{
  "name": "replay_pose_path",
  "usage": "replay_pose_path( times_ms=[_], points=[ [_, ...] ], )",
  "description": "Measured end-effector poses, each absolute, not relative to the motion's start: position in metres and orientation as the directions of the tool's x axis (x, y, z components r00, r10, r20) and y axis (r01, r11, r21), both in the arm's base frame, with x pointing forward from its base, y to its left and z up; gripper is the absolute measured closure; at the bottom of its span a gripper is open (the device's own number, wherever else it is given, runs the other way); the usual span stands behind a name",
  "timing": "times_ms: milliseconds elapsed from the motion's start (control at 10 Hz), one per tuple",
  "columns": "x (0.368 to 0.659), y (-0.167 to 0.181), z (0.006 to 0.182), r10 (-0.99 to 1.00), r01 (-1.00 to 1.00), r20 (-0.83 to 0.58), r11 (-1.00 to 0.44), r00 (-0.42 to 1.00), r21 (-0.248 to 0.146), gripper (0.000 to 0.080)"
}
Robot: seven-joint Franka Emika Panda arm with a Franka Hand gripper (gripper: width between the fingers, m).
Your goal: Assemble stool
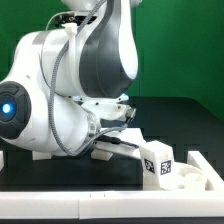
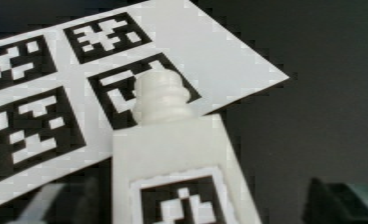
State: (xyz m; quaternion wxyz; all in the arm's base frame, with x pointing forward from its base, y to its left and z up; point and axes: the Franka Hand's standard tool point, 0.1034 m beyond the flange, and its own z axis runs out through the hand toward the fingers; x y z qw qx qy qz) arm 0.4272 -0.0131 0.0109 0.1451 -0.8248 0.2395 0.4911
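Stool leg (image 2: 172,160), white and chunky, carries a square tag on its side and has a threaded tip. In the wrist view it lies in front of the marker board (image 2: 74,70), between the two dark fingers (image 2: 332,205) of the hand (image 2: 190,200). The fingers are blurred at the picture's edge, but the hand is open and does not yet grasp the leg. In the exterior view, a tagged white stool part (image 1: 158,165) rests on the dark counter (image 1: 190,120) at the exterior view's right, near the robot arm (image 1: 90,80).

Leg (image 2: 172,160) overlaps marker board (image 2: 195,38); open table (image 2: 323,100) alongside.
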Motion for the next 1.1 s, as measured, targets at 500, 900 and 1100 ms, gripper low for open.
replay_pose_path(
  times_ms=[500, 900, 1100],
  points=[
    [0.436, -0.013, 0.027, -0.245, -0.526, -0.868, -0.850, 0.432, -0.021, 0.0468],
    [0.466, 0.014, 0.112, -0.262, -0.471, -0.726, -0.877, 0.635, -0.096, 0.0468],
    [0.469, 0.016, 0.111, -0.288, -0.444, -0.625, -0.890, 0.725, -0.105, 0.0466]
  ],
)
